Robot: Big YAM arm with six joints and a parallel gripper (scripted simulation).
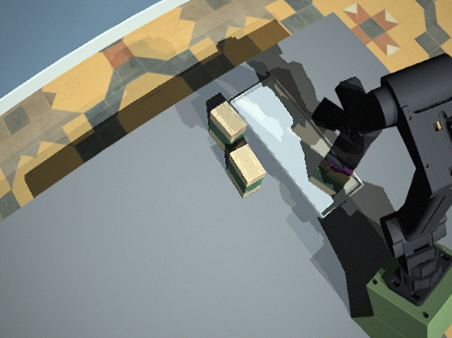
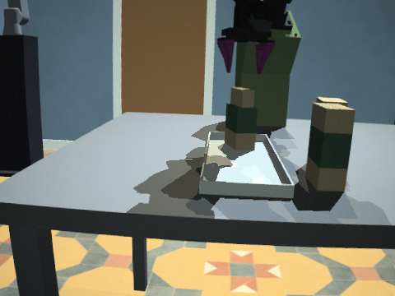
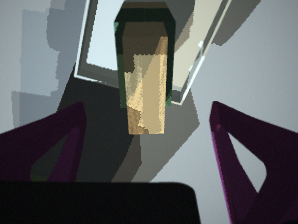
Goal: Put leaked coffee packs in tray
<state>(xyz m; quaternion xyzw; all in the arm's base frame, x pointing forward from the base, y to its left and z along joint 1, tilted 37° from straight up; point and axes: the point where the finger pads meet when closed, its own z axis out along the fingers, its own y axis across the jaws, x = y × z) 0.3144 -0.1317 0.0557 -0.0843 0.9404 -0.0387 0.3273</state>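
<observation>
A tan coffee pack with a green band [image 2: 241, 118] stands upright inside the shallow tray [image 2: 246, 165], at its end nearest the arm's base. It also shows in the wrist view [image 3: 145, 75] and, partly hidden by the arm, in the top view [image 1: 331, 178]. My gripper [image 2: 246, 55] hangs open and empty above this pack, its purple fingers clear of the pack's top. Two more packs [image 1: 228, 123] [image 1: 245, 169] stand on the table beside the tray's long side; in the exterior view the nearer one [image 2: 330, 146] hides most of the other [image 2: 332, 100].
The arm's green base [image 1: 414, 309] stands at the table's far side. The tray [image 1: 287, 147] lies between the base and the two standing packs. A dark cabinet [image 2: 18, 103] stands off the table at the left.
</observation>
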